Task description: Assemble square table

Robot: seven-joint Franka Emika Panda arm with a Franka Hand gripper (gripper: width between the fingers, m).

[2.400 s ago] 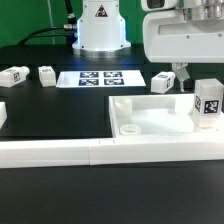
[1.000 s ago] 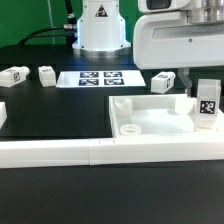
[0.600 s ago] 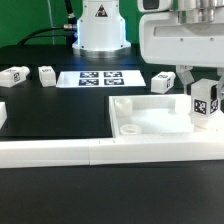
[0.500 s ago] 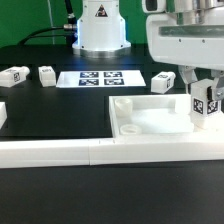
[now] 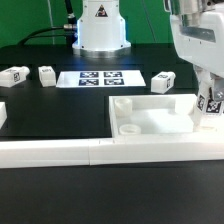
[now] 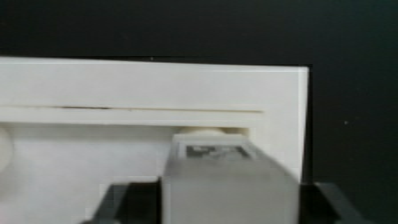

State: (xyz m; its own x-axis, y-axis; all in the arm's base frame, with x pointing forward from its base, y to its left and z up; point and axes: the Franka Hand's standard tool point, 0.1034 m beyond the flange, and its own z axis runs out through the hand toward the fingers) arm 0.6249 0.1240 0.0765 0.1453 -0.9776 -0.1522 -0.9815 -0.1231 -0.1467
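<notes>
Leg (image 5: 212, 104) turned at exterior view's right, black tabletop (image 5: 50, 120), green backdrop (image 5: 25, 20)

No legible words or numbers. Black-and-white tags on marker board (image 5: 100, 77) and leg (image 5: 212, 101). Triangle symbol on robot base (image 5: 100, 30).

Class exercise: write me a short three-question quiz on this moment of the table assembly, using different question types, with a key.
1. True or false: the tool is shut on a leg.
2. How many other legs lie loose on the black table?
3. In the exterior view, the held leg is at the tabletop's: A) left side B) right side C) middle.
Key: 1 true; 2 three; 3 B.
</notes>
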